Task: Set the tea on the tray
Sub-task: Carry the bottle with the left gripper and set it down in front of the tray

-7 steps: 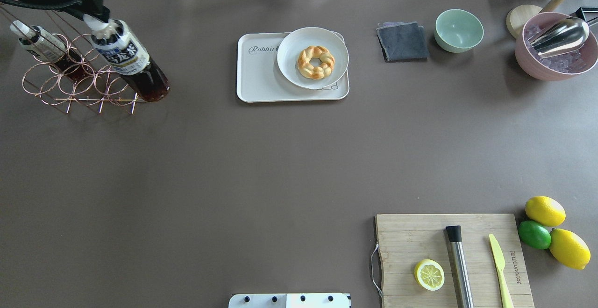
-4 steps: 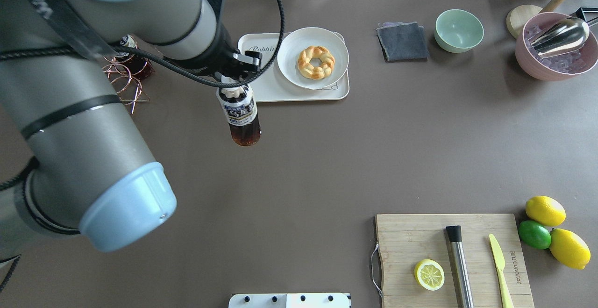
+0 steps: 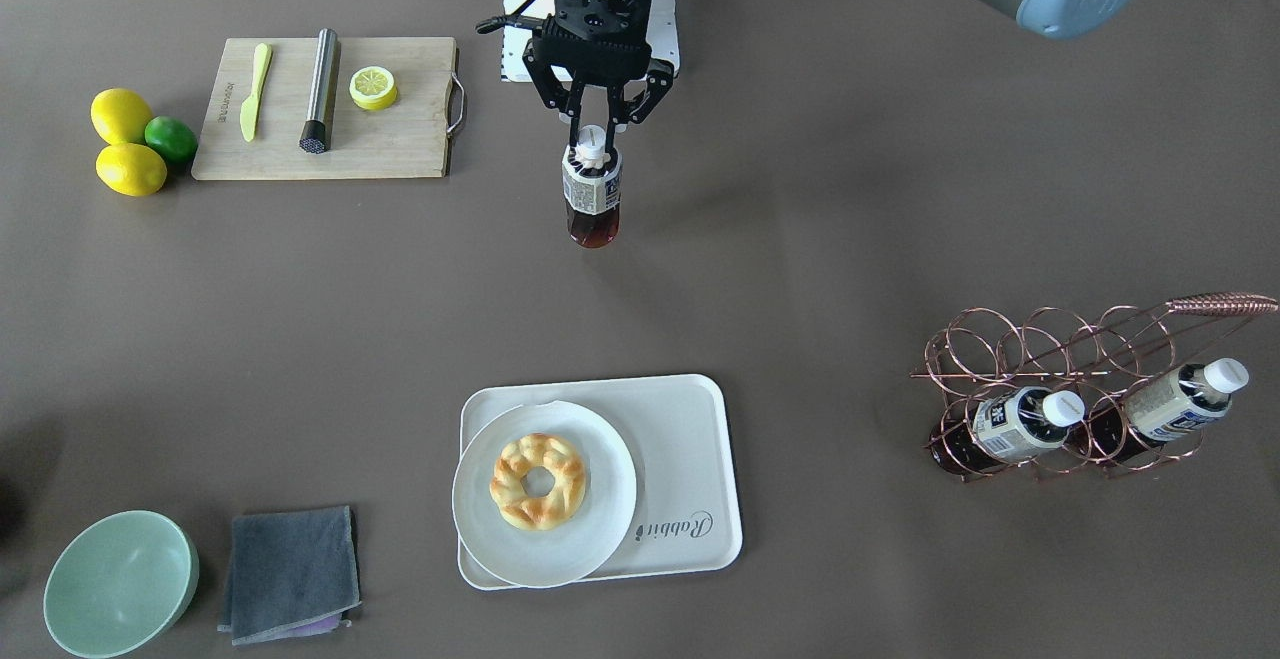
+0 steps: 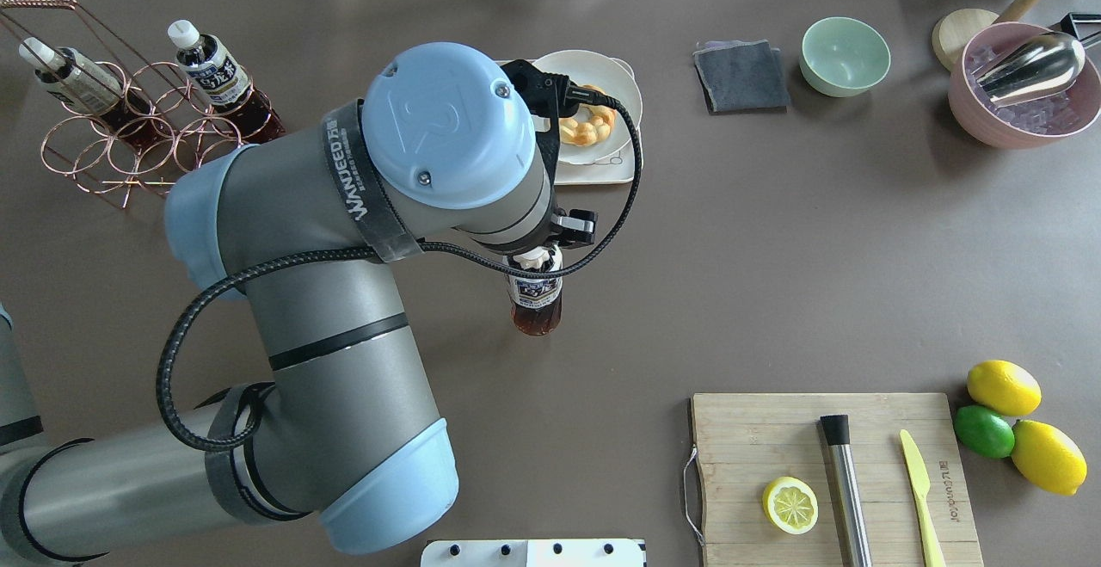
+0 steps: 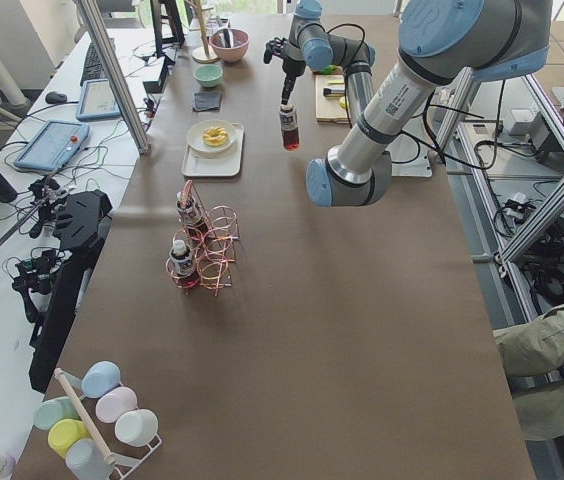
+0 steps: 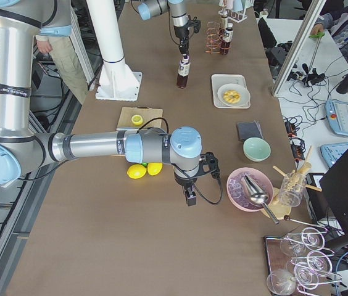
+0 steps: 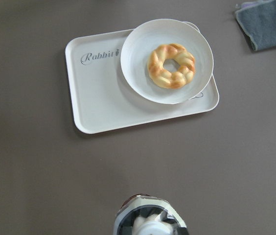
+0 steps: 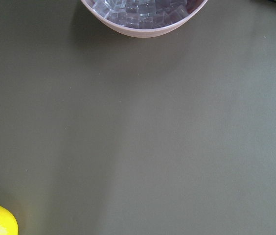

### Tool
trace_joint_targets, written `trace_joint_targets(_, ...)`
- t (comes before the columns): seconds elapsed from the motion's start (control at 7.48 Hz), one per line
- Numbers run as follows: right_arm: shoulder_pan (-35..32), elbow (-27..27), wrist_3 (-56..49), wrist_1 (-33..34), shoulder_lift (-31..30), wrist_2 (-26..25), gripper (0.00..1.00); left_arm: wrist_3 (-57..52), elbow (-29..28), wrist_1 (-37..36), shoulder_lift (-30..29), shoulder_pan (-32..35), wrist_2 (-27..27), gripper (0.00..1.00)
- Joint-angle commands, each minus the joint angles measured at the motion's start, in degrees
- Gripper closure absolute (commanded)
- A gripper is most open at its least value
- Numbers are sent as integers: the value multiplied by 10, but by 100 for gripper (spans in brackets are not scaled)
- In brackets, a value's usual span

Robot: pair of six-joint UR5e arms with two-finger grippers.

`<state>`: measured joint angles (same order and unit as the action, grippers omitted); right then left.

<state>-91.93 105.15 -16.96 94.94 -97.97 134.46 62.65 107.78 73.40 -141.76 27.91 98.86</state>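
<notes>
My left gripper (image 3: 592, 139) is shut on the white cap of a tea bottle (image 3: 592, 197) and holds it upright a little above the table. The bottle also shows in the overhead view (image 4: 535, 298), below my wrist, which hides the fingers. The cream tray (image 3: 690, 439) lies beyond it, away from the robot; my arm mostly covers the tray in the overhead view (image 4: 606, 174). In the left wrist view the tray (image 7: 103, 103) is ahead and the cap (image 7: 148, 223) is at the bottom edge. My right gripper (image 6: 190, 196) shows only in the exterior right view; it is empty, but I cannot tell whether it is open or shut.
A white plate (image 3: 590, 529) with a braided donut (image 3: 538, 480) fills one half of the tray. A copper wire rack (image 3: 1060, 359) holds two alike bottles. A grey cloth (image 3: 290, 571), green bowl (image 3: 118, 582), cutting board (image 3: 400, 139), lemons and a pink ice bowl (image 4: 1024, 111) stand around.
My left arm has carried the bottle from the wire rack to the right, past the tray's near-left corner, then further right and toward the robot. It now hangs in front of the tray.
</notes>
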Motion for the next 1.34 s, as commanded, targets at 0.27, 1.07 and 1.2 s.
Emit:
trace_joint_targets(0.27, 0, 0, 1, 1, -2, 0, 0, 5, -11, 15, 5, -27, -8, 100)
trace_joint_targets(1.07, 0, 3, 2, -1, 1, 45, 0, 26, -6, 25, 13, -38, -32, 10)
trace_joint_targets(1.2, 0, 14, 15, -2, 10, 46, 0, 34, 8, 24, 12, -37, -30, 9)
